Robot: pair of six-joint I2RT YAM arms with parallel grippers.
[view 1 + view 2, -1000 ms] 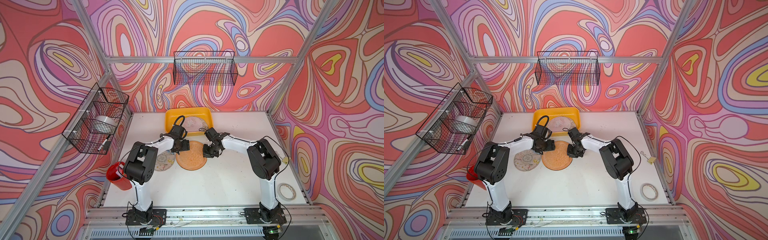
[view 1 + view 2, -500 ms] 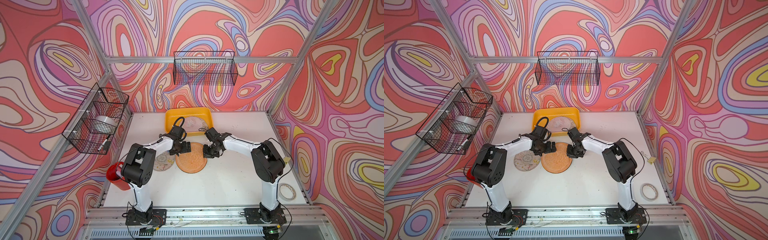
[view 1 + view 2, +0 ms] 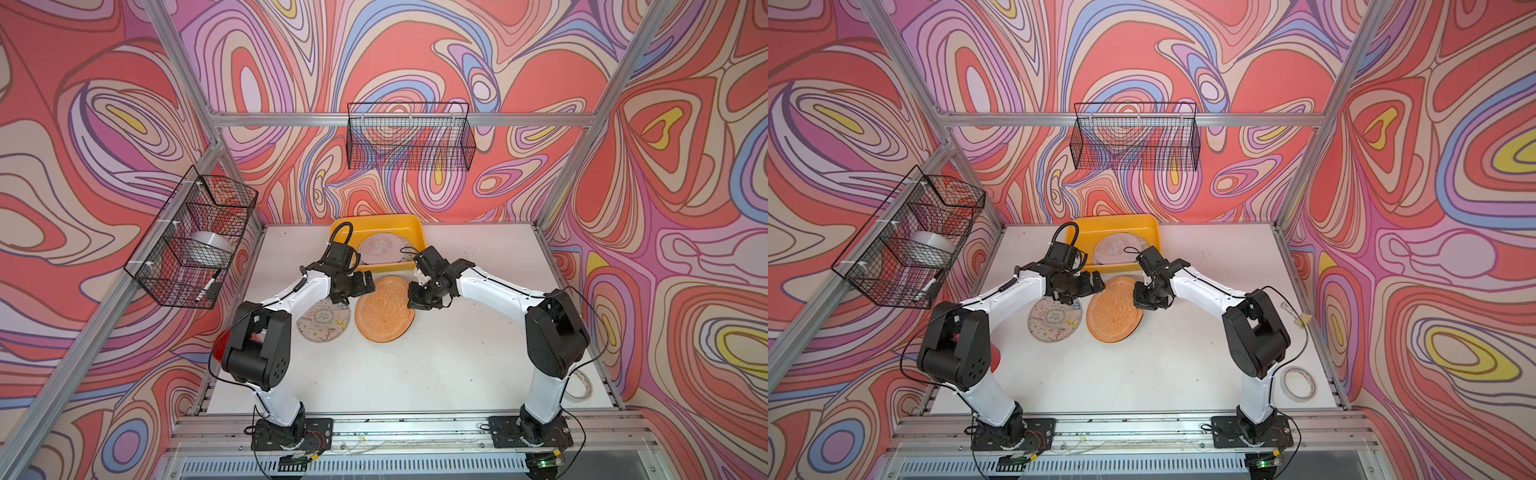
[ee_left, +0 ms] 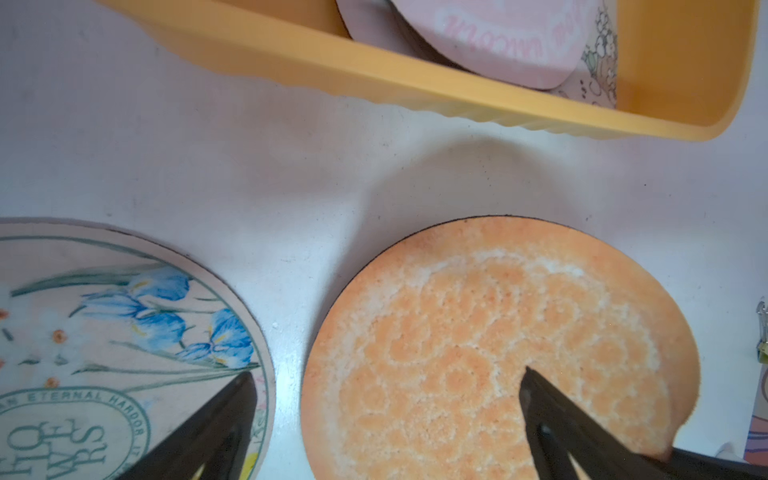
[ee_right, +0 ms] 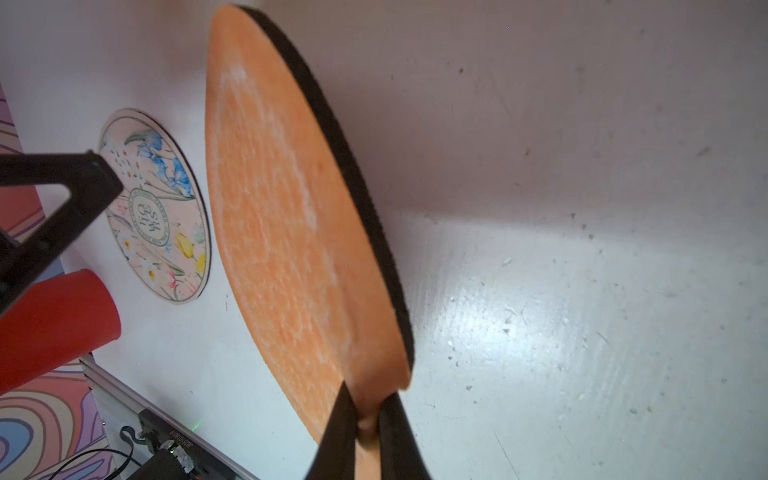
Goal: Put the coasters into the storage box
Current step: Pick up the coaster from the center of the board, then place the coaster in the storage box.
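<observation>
The orange textured coaster (image 3: 384, 309) (image 3: 1115, 309) is tilted near the table's middle, its black underside showing in the right wrist view. My right gripper (image 5: 368, 399) (image 3: 415, 291) is shut on its edge. My left gripper (image 4: 386, 374) (image 3: 353, 286) hangs open over the orange coaster (image 4: 498, 353) with nothing in it, one finger above the floral coaster (image 4: 104, 332). The floral coaster (image 3: 324, 321) lies flat to the left. The yellow storage box (image 3: 376, 222) (image 4: 374, 70) stands at the back with pink and cream coasters (image 3: 384, 248) (image 4: 519, 33) inside.
A red pot (image 3: 220, 347) (image 5: 54, 324) stands at the left edge beside the left arm. Black wire baskets hang on the left wall (image 3: 195, 237) and the back wall (image 3: 409, 137). A ring of tape (image 3: 1298, 384) lies at the front right.
My left gripper's jaws have spread wider. The right gripper keeps its hold on the orange coaster, and both arms have risen clearly.
</observation>
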